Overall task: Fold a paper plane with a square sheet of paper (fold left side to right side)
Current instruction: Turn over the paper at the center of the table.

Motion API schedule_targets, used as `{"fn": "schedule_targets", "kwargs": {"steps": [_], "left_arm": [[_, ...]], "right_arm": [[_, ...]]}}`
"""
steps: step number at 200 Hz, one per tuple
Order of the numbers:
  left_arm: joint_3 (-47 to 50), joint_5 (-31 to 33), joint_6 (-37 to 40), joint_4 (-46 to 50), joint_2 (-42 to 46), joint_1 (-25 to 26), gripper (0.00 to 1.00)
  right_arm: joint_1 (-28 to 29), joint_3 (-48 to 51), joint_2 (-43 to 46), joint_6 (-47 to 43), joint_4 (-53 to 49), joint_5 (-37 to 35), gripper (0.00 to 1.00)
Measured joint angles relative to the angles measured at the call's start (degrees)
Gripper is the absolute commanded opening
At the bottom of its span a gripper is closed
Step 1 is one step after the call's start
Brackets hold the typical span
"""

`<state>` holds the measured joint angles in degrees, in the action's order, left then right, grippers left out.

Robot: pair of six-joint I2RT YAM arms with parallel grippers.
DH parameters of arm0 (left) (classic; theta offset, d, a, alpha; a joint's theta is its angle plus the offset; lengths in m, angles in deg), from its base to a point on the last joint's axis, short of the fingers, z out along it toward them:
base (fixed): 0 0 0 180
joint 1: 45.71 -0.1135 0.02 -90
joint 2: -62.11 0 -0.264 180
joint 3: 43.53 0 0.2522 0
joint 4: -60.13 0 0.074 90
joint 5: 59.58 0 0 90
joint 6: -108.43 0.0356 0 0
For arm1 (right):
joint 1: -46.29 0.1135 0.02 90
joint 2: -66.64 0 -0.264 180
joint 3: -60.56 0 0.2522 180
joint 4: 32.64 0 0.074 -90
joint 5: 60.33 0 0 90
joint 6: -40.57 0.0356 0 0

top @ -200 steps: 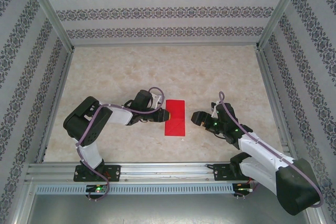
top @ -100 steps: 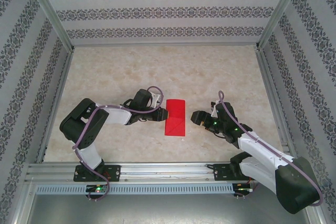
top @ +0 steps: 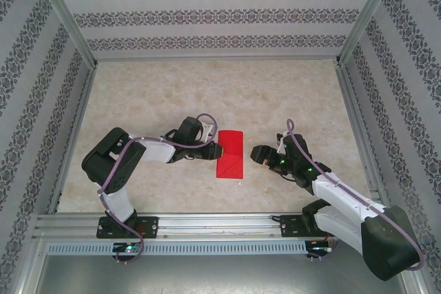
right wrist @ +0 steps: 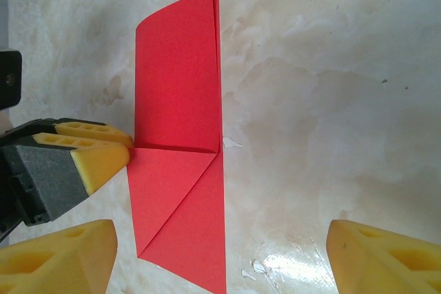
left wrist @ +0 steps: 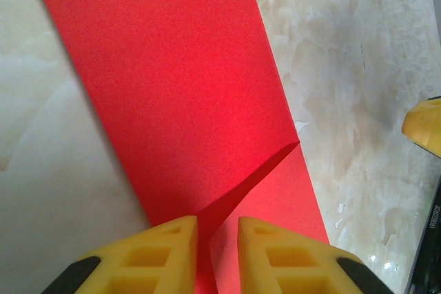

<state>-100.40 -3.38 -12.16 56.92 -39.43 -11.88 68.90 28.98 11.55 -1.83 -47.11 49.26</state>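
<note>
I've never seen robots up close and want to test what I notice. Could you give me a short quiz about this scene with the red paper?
1. True or false: the right arm's fingers stand wide open, clear of the red paper.
2. What shape is the red paper now? A) a flat full square B) a narrow folded strip with one corner turned in as a triangle C) a crumpled ball
3. Which arm's fingers sit right at the paper's edge?

Key: 1 true. 2 B. 3 the left arm's fingers.
</note>
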Motion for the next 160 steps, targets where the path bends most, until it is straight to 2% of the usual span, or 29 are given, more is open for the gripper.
{"fn": "schedule_targets", "kwargs": {"steps": [21,85,126,160], "left_arm": [[-0.3,0.0,0.2,0.2,0.0,0.3,0.2],[-0.3,0.4,0.3,0.2,0.6,0.7,0.04],[4.2,2.2,-0.8,-2.8,6.5,0.7,0.02],[6.4,3.7,-1.6,-5.2,10.3,0.7,0.02]], "right_arm": [[0.0,0.0,0.4,0.0,0.0,0.0,0.79],[0.5,0.0,-0.3,0.3,1.0,1.0,0.73],[5.0,-1.1,-7.6,1.6,5.6,1.4,0.7],[8.8,-4.4,-16.3,3.4,13.6,1.6,0.7]]}}
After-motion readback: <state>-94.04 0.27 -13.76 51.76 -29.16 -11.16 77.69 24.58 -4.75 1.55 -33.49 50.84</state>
